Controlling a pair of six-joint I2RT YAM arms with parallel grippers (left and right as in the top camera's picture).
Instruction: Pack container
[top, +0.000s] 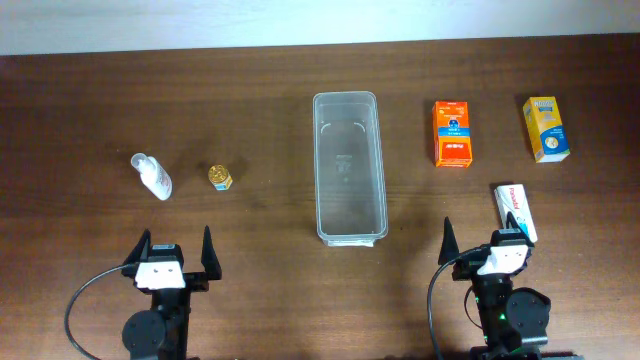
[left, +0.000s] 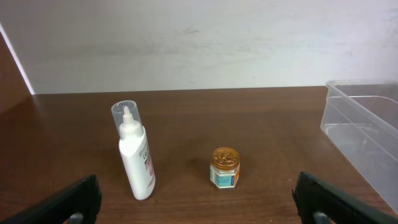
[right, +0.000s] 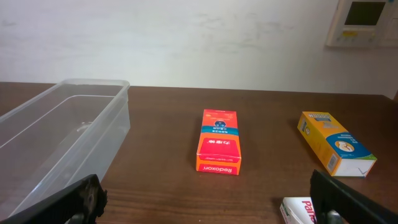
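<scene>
We saw the left pincer and right pincer both spread wide above the desk, the container lying between, farther off.

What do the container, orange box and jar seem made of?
Container: clear, glossy plastic; the table shows through it.
Orange box: probably printed cardboard, sharp folded edges.
Jar: perhaps glass with a gold lid; too small to tell.
</scene>
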